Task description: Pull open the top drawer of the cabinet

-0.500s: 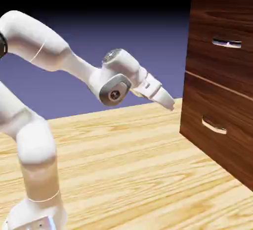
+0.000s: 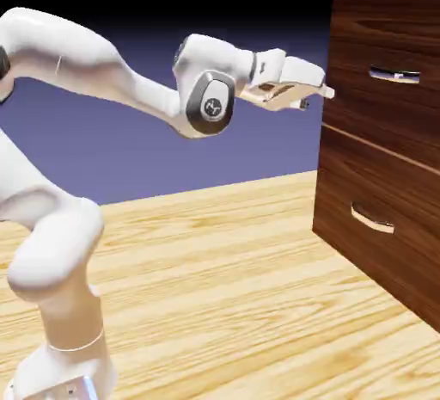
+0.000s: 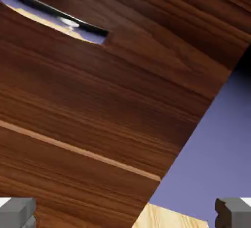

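The dark wood-grain cabinet (image 2: 378, 166) stands at the right of the exterior view. Its top drawer (image 2: 382, 101) is shut and carries a curved silver handle (image 2: 394, 75). My gripper (image 2: 316, 97) hovers level with that drawer, just left of the cabinet's near edge, pointing at it without touching. In the hand view the top drawer (image 3: 122, 75) fills most of the picture, with its handle (image 3: 59, 20) at the upper left. The gripper (image 3: 125, 217) is open, its grey fingertips (image 3: 17, 212) far apart with nothing between them.
The lower drawer (image 2: 378, 243) with a matching silver handle (image 2: 372, 219) sits shut beneath a thin seam (image 3: 78, 149). The light wooden table (image 2: 223, 286) spreads below the arm. Blue-violet backdrop shows past the cabinet's edge (image 3: 215, 139).
The hand has risen from near the lower drawer's height to the top drawer's height, moved right toward the cabinet, and levelled out to point at it.
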### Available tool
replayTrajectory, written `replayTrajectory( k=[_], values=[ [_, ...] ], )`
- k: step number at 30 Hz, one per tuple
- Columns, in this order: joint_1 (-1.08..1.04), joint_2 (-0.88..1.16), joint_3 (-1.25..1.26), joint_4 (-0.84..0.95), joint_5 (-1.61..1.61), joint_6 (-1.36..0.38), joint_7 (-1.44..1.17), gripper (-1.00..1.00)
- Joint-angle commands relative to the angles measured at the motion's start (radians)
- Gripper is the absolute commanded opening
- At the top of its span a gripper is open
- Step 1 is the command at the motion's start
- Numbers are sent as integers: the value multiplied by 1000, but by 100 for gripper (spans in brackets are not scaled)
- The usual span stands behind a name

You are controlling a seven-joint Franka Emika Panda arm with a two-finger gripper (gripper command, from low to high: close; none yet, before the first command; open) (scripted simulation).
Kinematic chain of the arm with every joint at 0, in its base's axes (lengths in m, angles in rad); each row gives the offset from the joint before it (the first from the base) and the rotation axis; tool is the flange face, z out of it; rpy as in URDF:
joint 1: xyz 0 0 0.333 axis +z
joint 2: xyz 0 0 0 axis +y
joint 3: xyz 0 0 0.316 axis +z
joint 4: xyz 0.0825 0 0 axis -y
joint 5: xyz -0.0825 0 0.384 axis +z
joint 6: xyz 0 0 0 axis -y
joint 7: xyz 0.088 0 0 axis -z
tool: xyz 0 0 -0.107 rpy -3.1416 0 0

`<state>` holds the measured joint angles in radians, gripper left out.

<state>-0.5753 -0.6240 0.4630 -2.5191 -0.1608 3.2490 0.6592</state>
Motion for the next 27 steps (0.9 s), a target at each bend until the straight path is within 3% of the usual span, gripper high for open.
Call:
replayTrajectory(
  k=[1, 27],
  values=[
    [-36, -3, 29, 18, -10, 13, -5, 100],
    [-979, -90, 771, 485, -268, 353, -136, 100]
  ],
)
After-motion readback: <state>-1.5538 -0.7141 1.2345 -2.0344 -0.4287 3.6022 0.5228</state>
